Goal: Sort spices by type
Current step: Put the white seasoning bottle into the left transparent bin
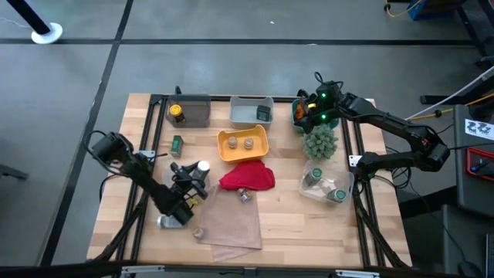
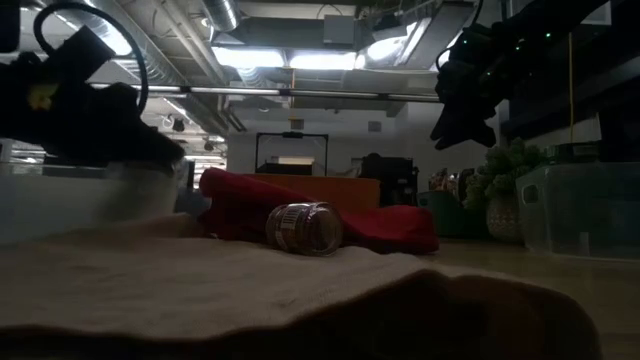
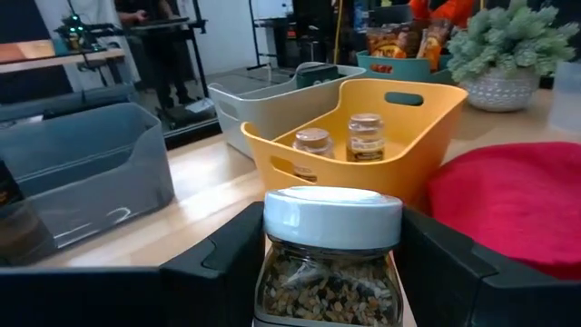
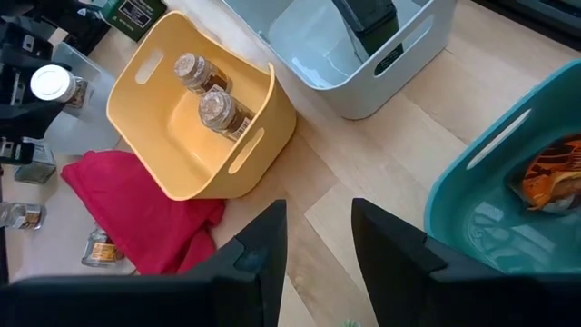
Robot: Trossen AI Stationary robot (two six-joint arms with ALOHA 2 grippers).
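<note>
Left gripper (image 3: pixel 329 272) clamping white-capped spice jar (image 3: pixel 331 254) just beside red cloth (image 1: pixel 247 177) — jar sitting upright between its fingers. Right gripper (image 4: pixel 318 238) hovering with fingers parted, holding nothing — well beyond red cloth, over teal bin (image 4: pixel 508 213).

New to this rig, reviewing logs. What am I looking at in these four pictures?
Two robot arms at a wooden table, sorting spices into bins. One camera looks straight down, one sits at table height, and one rides on each wrist.

The left gripper is closed on a white-capped jar of seeds, near the red cloth. The right gripper hangs empty, fingers apart, over the teal bin, which holds orange sachets.

Also on the table: a yellow bin with two tan-topped pots, a light grey bin, a dark grey bin with a yellow-capped bottle, a clear tub of green-lidded jars, a plant, and a loose jar lying on a tan cloth.
</note>
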